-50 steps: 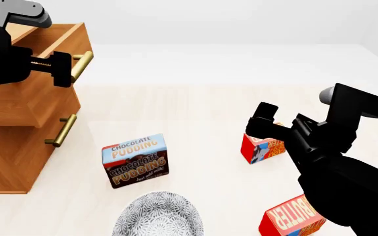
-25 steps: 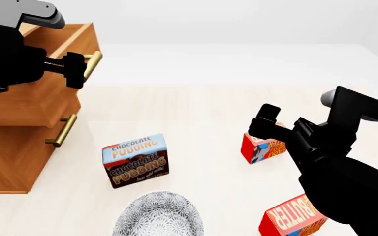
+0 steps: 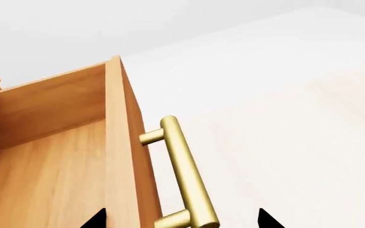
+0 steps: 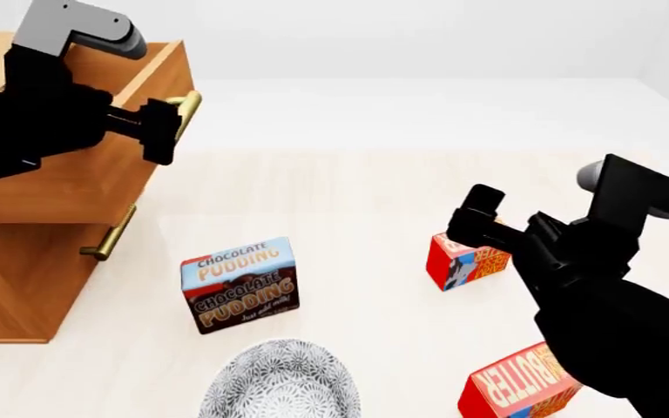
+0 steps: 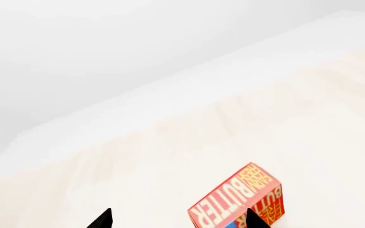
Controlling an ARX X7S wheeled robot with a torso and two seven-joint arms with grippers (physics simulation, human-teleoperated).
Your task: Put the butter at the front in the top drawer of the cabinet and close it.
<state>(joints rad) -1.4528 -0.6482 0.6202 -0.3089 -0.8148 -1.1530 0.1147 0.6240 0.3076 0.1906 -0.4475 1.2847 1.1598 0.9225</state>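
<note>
Left wrist view: top drawer (image 3: 55, 142) pulled out, left hand (image 3: 179, 219) spread wide astride its brass handle (image 3: 186, 175). Head view: cabinet (image 4: 32, 261) far left, front butter (image 4: 518, 383) on bench (image 4: 369, 192) beside right arm. Right wrist view: right hand (image 5: 177, 219) open above the other butter carton (image 5: 239, 202).

A brown-and-blue Chocolate Pudding box (image 4: 239, 284) stands left of centre on the pale tabletop (image 4: 358, 192). Just below it, a grey patterned bowl (image 4: 279, 383) meets the bottom edge.
</note>
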